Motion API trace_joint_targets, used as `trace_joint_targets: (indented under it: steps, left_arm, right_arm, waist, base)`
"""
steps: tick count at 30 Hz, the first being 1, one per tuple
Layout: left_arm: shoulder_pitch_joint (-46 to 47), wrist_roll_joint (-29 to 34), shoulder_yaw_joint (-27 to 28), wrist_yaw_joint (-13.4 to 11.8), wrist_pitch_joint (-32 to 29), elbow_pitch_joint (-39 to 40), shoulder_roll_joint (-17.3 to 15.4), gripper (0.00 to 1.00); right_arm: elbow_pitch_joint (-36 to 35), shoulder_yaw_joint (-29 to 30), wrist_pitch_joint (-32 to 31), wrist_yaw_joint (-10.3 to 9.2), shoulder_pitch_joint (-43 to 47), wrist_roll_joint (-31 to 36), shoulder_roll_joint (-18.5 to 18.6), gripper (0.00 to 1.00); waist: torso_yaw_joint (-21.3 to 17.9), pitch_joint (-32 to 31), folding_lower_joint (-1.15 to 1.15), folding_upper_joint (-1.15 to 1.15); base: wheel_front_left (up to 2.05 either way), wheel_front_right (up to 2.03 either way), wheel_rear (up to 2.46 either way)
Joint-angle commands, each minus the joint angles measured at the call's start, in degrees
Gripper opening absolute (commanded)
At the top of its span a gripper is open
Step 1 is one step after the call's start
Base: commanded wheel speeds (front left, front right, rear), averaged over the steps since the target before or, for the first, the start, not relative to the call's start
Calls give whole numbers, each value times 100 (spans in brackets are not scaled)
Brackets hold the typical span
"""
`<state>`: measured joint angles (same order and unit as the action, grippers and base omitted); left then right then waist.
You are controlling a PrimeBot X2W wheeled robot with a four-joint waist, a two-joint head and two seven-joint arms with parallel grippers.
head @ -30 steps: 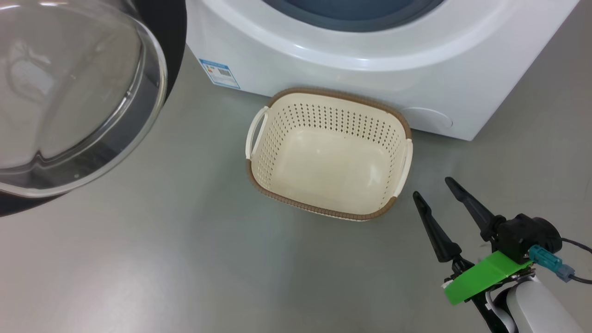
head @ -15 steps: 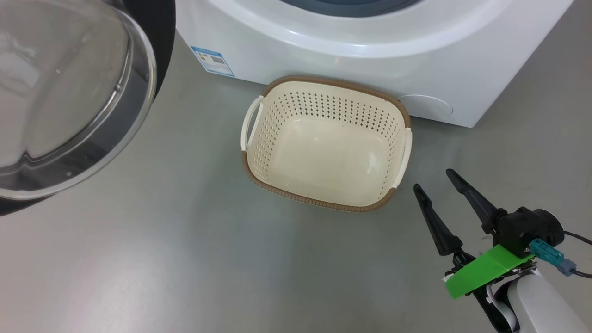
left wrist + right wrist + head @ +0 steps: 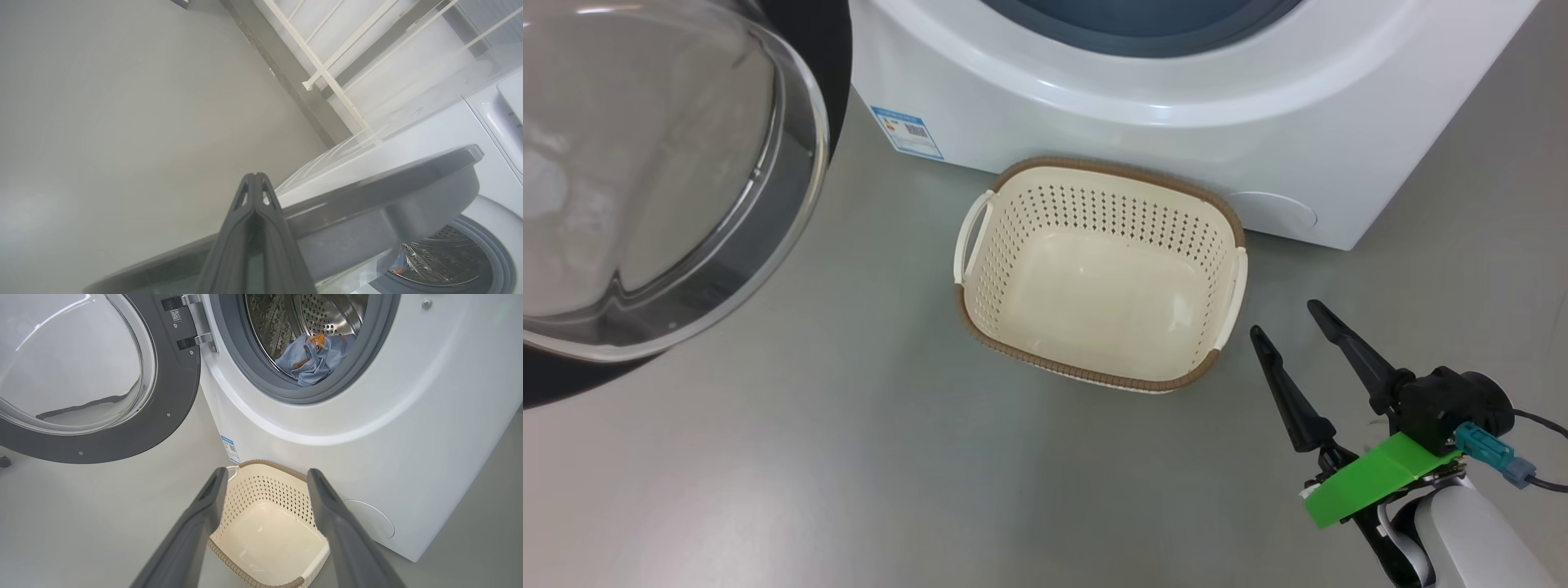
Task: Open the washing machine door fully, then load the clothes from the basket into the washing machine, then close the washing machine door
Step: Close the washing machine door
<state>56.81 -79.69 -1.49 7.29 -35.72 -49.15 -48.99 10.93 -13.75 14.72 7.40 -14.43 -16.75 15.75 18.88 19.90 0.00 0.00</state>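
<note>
- Washing machine door [image 3: 94, 375] is standing swung wide open to the left, its glass bowl bulging out over the floor [image 3: 849, 457].
- Washing machine [image 3: 1176, 106] is taking up the far side, and its grey gasket [image 3: 286, 390] is ringing an unblocked opening.
- Clothes [image 3: 314, 359] are lying bunched inside the drum [image 3: 327, 314], just behind the gasket's lower lip.
- Basket [image 3: 1111, 214] is sitting on the floor with nothing in it, its far rim just beside the machine's lower front.
- Bare floor is stretching left of the basket and nearer than it, under the door's edge.
- Right gripper [image 3: 1284, 318] is hovering with its fingers spread wide and holding nothing, near the basket's near right corner but apart from it.
- Left gripper [image 3: 254, 176] is pressing its fingers together on nothing, close by the door's grey outer edge; whether it is touching that edge, I cannot tell.
</note>
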Motion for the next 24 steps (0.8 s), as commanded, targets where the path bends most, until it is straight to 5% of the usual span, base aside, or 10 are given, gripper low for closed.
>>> trace_joint_targets:
  steps: [1,24]
  left_arm:
    - [-63,-73,33,20,-232,190,-232,0]
    - [-402,-653,-13,20,-1383,658,-336,0]
  right_arm:
    - [-115,-88,28,9,25,24,-62,100]
    - [-126,33,28,9,313,-14,-217,100]
  waist:
    - [7,-70,0,0]
    - [-4,-640,0,0]
  base:
    - [0,0,0]
    - [0,0,0]
